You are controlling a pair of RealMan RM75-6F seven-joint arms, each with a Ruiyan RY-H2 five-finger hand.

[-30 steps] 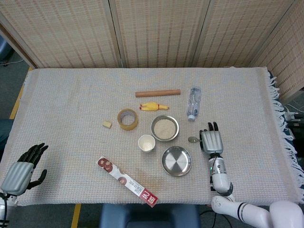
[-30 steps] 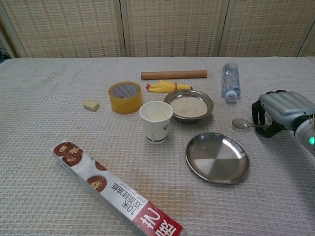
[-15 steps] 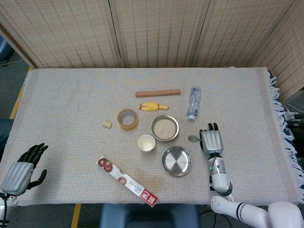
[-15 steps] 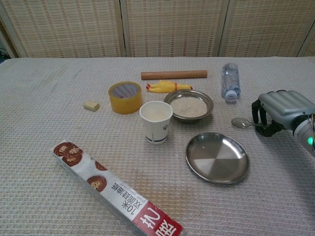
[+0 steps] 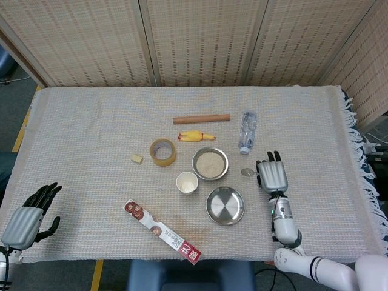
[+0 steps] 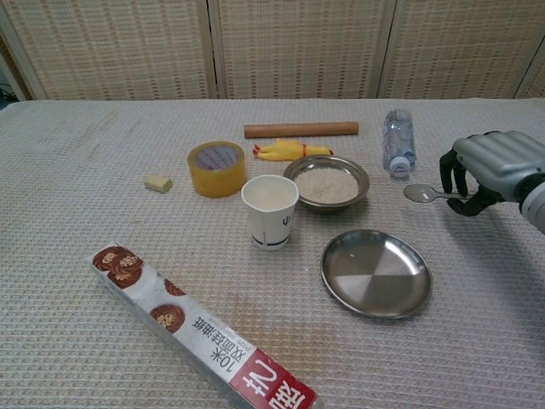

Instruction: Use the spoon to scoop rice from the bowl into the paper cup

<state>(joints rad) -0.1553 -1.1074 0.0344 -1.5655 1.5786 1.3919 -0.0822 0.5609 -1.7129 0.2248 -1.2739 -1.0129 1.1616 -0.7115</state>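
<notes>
The metal spoon (image 6: 421, 193) hangs just above the cloth, its bowl end pointing left; my right hand (image 6: 491, 167) pinches its handle at the table's right side. In the head view the spoon (image 5: 247, 172) sits right of the steel bowl (image 5: 194, 163), which holds white rice. That rice bowl (image 6: 328, 206) stands mid-table, with the white paper cup (image 6: 271, 227) just in front and left of it. My left hand (image 5: 26, 217) rests at the near left corner with fingers spread and nothing in it, seen only in the head view.
An empty steel plate (image 6: 375, 273) lies in front of the rice bowl. A water bottle (image 6: 397, 141), rubber chicken (image 6: 289, 150), rolling pin (image 6: 301, 129), tape roll (image 6: 216, 168) and small tan block (image 6: 157, 182) lie further back. A long wrap box (image 6: 200, 328) lies front left.
My right hand has risen and moved slightly away from me, lifting the spoon off the cloth. The left hand has not moved.
</notes>
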